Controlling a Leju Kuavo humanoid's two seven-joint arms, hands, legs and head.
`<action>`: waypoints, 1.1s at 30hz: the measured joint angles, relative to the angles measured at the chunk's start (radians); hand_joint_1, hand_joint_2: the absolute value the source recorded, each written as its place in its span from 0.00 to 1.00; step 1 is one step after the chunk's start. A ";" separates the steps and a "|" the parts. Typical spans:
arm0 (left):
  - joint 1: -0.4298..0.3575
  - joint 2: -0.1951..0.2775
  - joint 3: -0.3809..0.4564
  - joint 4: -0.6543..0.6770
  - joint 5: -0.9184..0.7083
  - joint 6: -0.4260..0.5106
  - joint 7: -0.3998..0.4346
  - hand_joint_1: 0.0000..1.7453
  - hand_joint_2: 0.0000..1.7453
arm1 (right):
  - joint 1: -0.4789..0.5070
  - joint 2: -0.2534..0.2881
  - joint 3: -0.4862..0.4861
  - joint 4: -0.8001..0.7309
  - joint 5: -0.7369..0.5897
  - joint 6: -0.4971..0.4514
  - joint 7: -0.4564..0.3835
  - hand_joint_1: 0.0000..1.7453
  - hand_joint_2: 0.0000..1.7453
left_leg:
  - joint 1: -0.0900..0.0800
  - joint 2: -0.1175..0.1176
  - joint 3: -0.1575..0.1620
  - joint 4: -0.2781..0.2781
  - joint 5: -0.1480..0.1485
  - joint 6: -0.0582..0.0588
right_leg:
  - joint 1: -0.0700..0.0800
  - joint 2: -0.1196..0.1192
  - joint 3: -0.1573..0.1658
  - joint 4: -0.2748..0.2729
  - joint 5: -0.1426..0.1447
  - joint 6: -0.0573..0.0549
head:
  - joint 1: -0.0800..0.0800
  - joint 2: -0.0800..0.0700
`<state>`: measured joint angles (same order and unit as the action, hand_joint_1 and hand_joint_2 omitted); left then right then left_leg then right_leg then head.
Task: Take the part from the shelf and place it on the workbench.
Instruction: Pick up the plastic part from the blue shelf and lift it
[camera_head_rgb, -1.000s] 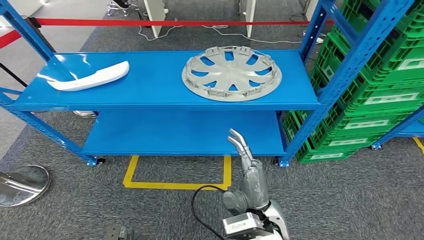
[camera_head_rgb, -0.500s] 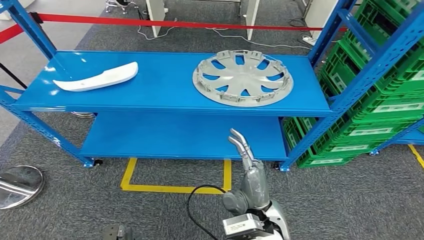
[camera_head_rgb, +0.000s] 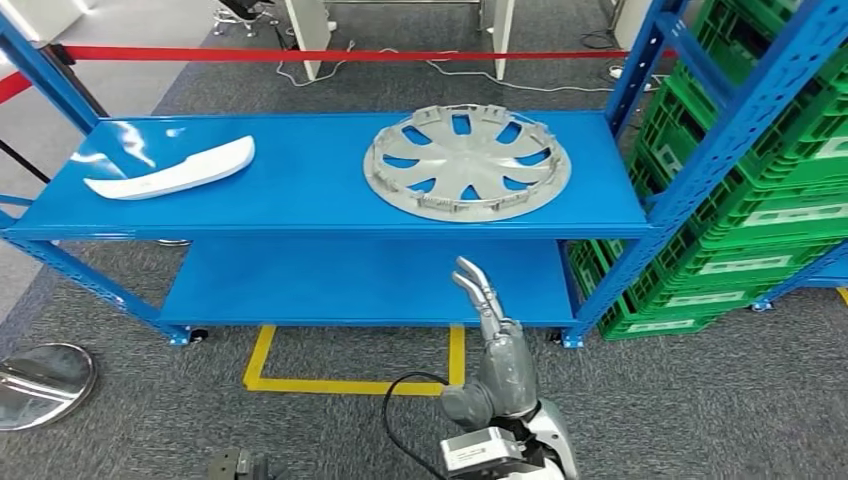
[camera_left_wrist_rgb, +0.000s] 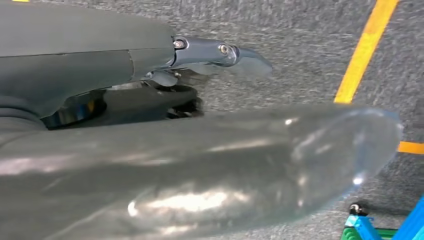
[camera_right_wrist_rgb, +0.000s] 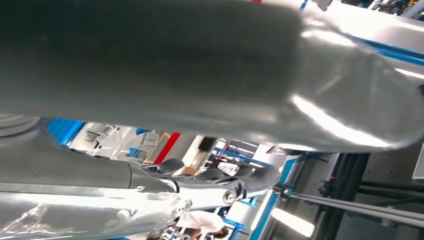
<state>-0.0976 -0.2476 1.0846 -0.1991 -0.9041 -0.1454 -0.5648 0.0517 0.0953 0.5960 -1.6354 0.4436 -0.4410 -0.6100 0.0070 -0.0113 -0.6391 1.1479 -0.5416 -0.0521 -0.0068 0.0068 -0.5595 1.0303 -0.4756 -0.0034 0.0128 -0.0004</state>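
Head view, left to right. A steel disc (camera_head_rgb: 40, 384) lies on the grey carpet at far left. The blue shelf (camera_head_rgb: 300, 205) stands ahead of me with two decks. On the top deck, toward its left end, I see a white trim piece (camera_head_rgb: 170, 170) lying flat. Well apart from it, toward the right end of the same deck, lies the hubcap (camera_head_rgb: 467, 163), silver, face down, ribs and clips showing; nothing touches it. A yellow floor marking (camera_head_rgb: 352, 380) sits on the carpet just in front of the shelf. The right hand (camera_head_rgb: 492, 340) is raised in front of the lower deck, fingers extended and a little apart, holding nothing, well short of the hubcap. Green crates (camera_head_rgb: 760, 180) are stacked at far right behind the shelf post.

Left wrist view: the left hand (camera_left_wrist_rgb: 200, 165) hangs over carpet, thumb and a finger (camera_left_wrist_rgb: 220, 52) apart, nothing held.

Right wrist view: blurred.
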 joint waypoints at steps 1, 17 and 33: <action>0.001 0.000 0.000 0.000 0.000 0.004 0.001 0.00 0.00 | 0.000 0.000 0.000 0.000 0.000 0.000 0.000 0.00 0.00 | 0.000 0.000 -0.043 0.066 -0.022 -0.003 | 0.000 0.000 0.005 0.000 -0.004 -0.002 | -0.001 0.000; 0.000 -0.002 0.002 0.000 -0.006 0.054 0.022 0.00 0.00 | -0.002 -0.002 0.001 -0.001 0.003 -0.002 0.000 0.00 0.00 | 0.002 0.003 0.002 -0.130 0.130 0.058 | 0.004 0.002 -0.077 0.255 -0.191 0.055 | 0.005 0.000; 0.003 0.001 0.005 0.000 0.002 -0.054 0.006 0.00 0.00 | -0.001 -0.004 0.005 -0.002 0.008 0.001 0.000 0.00 0.00 | -0.001 0.000 -0.115 0.137 0.008 0.000 | 0.001 0.003 0.003 0.006 -0.021 -0.003 | -0.004 0.000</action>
<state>-0.0947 -0.2465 1.0893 -0.1991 -0.9023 -0.1999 -0.5592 0.0508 0.0916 0.6012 -1.6377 0.4517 -0.4401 -0.6100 0.0063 -0.0117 -0.7538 1.2852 -0.5340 -0.0517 -0.0059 0.0099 -0.5560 1.0366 -0.4964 -0.0064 0.0091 -0.0004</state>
